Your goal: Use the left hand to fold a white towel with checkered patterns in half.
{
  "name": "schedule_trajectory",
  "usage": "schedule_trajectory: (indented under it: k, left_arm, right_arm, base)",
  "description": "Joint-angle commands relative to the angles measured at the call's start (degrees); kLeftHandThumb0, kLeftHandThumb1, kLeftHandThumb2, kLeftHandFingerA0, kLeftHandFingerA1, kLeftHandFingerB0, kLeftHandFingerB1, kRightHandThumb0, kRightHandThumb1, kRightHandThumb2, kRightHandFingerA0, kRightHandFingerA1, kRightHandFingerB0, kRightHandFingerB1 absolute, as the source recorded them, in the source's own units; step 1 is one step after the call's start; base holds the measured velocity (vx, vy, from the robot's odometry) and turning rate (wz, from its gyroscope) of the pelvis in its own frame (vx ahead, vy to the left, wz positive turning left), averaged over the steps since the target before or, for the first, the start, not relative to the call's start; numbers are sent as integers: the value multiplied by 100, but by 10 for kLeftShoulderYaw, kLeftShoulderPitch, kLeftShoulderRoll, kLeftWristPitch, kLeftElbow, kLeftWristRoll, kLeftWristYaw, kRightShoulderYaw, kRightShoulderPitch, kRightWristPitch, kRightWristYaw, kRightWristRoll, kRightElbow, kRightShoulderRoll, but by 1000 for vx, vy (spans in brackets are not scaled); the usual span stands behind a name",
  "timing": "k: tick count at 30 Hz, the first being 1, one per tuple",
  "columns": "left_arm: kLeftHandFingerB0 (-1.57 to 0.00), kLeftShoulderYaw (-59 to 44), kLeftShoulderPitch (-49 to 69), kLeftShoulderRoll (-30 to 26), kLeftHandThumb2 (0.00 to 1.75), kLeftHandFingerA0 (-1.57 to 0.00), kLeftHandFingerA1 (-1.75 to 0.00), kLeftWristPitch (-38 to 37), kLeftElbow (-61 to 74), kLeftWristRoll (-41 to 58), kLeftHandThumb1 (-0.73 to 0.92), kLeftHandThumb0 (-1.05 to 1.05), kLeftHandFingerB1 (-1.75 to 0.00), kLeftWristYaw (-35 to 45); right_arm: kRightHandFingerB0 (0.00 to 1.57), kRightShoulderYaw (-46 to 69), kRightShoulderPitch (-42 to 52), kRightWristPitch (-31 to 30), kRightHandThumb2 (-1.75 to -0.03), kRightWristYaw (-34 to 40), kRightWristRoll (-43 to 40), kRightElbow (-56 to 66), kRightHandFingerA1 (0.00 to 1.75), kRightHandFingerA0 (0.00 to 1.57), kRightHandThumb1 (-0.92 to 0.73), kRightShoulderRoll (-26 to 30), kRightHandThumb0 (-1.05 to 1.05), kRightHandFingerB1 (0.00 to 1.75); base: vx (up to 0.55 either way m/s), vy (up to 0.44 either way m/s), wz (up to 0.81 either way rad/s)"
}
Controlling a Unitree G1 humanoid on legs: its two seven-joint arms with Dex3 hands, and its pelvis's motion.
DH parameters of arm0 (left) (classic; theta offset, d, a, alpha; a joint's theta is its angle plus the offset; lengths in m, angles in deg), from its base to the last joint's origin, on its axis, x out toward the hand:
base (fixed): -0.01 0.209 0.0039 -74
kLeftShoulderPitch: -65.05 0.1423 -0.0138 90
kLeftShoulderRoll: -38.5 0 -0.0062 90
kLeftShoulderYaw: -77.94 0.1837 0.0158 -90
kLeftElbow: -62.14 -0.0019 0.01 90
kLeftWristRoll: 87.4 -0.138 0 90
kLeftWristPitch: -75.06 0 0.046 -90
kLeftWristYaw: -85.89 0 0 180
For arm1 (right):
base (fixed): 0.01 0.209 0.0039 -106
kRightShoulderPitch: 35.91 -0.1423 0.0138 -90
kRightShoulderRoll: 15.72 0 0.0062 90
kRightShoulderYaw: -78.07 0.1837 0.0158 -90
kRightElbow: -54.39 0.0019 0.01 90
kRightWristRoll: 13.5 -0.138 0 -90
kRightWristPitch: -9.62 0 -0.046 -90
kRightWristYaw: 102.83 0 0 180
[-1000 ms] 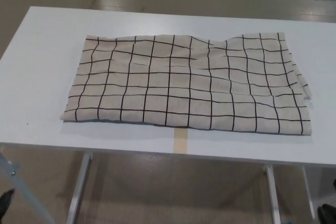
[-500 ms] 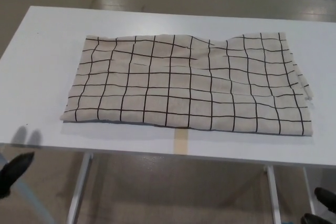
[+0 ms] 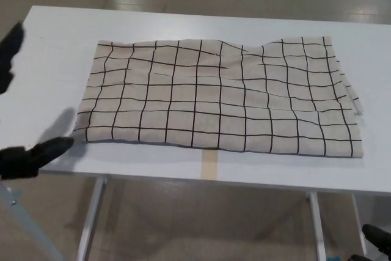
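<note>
**Towel flat, left hand risen at the bench's edge**

Towel [image 3: 221,97] lies spread on the white bench [image 3: 55,47], covering most of its middle and reaching toward 3 o'clock. Half a second ago only a dark fingertip showed low at 8 o'clock; now the left hand [image 3: 18,114] is up over the bench's 9 o'clock side, one finger [image 3: 11,53] high near 10 o'clock and another [image 3: 43,151] low near 8 o'clock, spread wide apart with nothing between them. The lower finger sits just beside the towel's near-left corner, not touching it. The towel itself has not moved.

The cloth is off-white with a black grid. It looks doubled, with a layered edge showing along the 3 o'clock side. A shallow ripple runs through the far middle; the near edge lies straight, parallel to the bench's front.

Bare bench shows at 9 o'clock and along the far edge at 12 o'clock; a narrower strip runs along the front, and the 3 o'clock edge is near the picture border. A dark bit of the right hand [image 3: 376,236] shows at 5 o'clock, below the bench; I cannot tell its state.
</note>
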State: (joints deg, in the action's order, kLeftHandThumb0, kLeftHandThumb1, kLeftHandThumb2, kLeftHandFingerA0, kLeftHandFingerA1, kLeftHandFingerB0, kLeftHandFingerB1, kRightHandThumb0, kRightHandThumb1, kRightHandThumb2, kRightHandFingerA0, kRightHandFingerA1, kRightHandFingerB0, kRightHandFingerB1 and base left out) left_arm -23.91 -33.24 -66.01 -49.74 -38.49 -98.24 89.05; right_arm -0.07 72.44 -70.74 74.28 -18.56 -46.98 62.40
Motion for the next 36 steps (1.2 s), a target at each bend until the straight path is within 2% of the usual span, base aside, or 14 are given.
schedule_trajectory:
  k: [1, 14, 36]
  left_arm:
    - [0, 126, -132, -55, 70, 0, -1, 44, -143, -218, 37, -56, -7, -18]
    - [0, 266, -237, -32, 67, 0, 0, 102, -298, -290, 34, -51, -10, -68]
    - [0, 398, -372, -2, 67, 0, 0, 142, -491, -326, 35, -54, -10, -145]
  right_arm:
    - [48, -3, 12, 25, -56, -6, 10, -11, 67, 48, -58, 9, -32, 53]
    - [47, -5, 16, 29, -56, -4, 12, -7, 66, 49, -59, 8, -32, 52]
    - [49, -3, 11, 40, -57, -3, 5, -15, 68, 50, -58, 3, -32, 53]
  base:
    - [0, 0, 0]
    - [0, 0, 0]
    - [0, 0, 0]
